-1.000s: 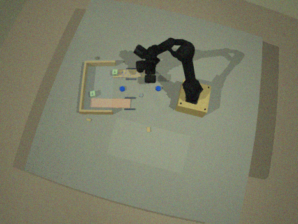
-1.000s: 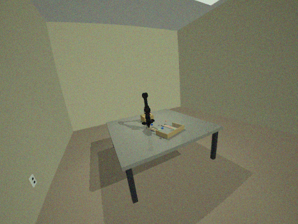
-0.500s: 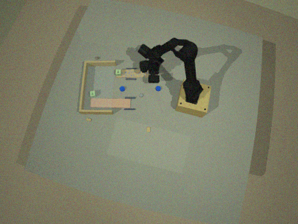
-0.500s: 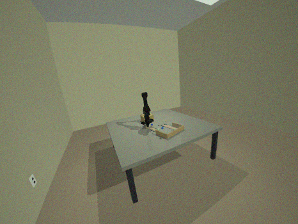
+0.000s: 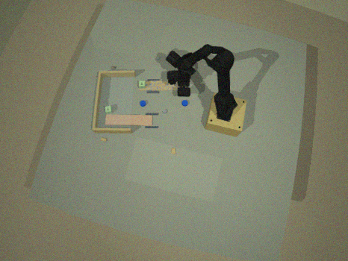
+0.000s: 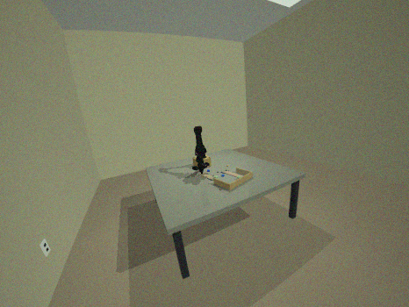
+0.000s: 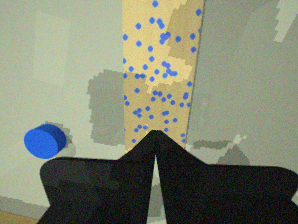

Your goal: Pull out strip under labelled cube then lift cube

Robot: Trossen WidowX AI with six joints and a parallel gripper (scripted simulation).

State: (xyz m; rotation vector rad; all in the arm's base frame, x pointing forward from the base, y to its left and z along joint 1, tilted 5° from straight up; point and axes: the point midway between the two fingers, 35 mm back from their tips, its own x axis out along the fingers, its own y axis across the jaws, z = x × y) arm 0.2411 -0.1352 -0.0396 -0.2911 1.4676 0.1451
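Wood forms a three-sided tan frame (image 5: 98,101), open toward the arm, on the grey table (image 5: 243,194). Inside it lie a plain salmon-pink flat strip (image 5: 128,120) and a small pale green cube (image 5: 107,109) close to the frame's long wall. A second pale green cube with a mark on top (image 5: 141,84) sits at the frame's open mouth, on the far end of a tan strip speckled with blue dots (image 7: 160,75). The black gripper (image 7: 155,142) has its fingers closed to a narrow slit at the near end of that speckled strip; whether it pinches the strip I cannot tell. Two short blue cylinders (image 5: 143,103) (image 5: 184,103) and a small grey disc (image 5: 164,111) stand between the strips, with thin dark bars (image 5: 151,113) flanking them.
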